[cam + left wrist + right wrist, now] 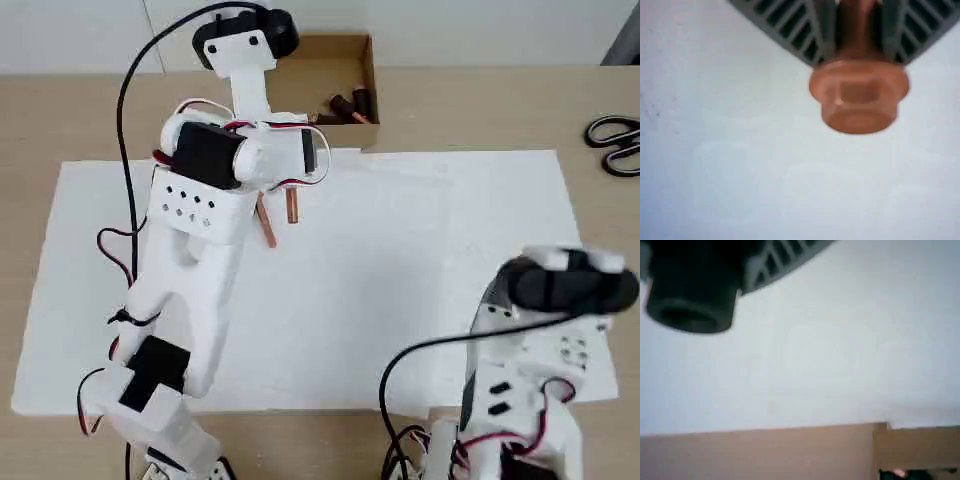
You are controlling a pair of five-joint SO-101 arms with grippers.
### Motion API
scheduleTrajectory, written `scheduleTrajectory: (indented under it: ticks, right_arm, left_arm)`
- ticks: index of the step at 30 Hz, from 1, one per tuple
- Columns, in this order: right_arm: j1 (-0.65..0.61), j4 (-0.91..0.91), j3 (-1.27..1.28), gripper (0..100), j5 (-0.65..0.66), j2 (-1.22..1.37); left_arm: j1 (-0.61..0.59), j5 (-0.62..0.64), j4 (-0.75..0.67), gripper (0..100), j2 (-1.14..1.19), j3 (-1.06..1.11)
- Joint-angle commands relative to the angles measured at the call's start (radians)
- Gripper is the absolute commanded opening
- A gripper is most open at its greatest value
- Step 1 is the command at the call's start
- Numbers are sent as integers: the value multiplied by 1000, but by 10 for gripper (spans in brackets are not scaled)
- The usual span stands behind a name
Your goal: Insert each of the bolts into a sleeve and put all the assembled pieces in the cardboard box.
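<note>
- Our left hand (858,22) is closed on a copper bolt (858,97). Its grey fingers (785,25) pinch the shank, and the flanged head sticks out above the white sheet (740,175).
- Seen from above, the left arm (190,250) stretches across to the sheet's far side, near the cardboard box (371,85).
- Our right hand (695,270) grips a black sleeve (690,300), its hollow end showing, over the sheet near its edge.
- The box stands on the tabletop (480,110) just beside the sheet and holds a few dark pieces (347,104).
- Scissors (614,145) lie at the tabletop's right edge.
</note>
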Motion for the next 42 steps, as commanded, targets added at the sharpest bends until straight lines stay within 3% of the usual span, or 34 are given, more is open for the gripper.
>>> scheduleTrajectory:
  ticks: [1,9,15,23,32,42]
  right_arm:
    - [21,-71,43,4,11,-104]
    - [21,-110,127,4,11,-101]
    - [21,-228,233,4,11,-101]
    - [-31,-315,339,4,11,-101]
    - [-302,-309,362,4,9,-102]
    - [-458,-309,491,4,3,-102]
  left_arm:
    - [6,-2,17,5,-60,-2]
    - [8,-3,17,5,-77,-10]
    - [72,-5,18,5,-321,12]
    - [75,-6,12,5,-635,443]
    - [100,0,-350,5,-646,739]
    - [189,34,-669,5,-595,934]
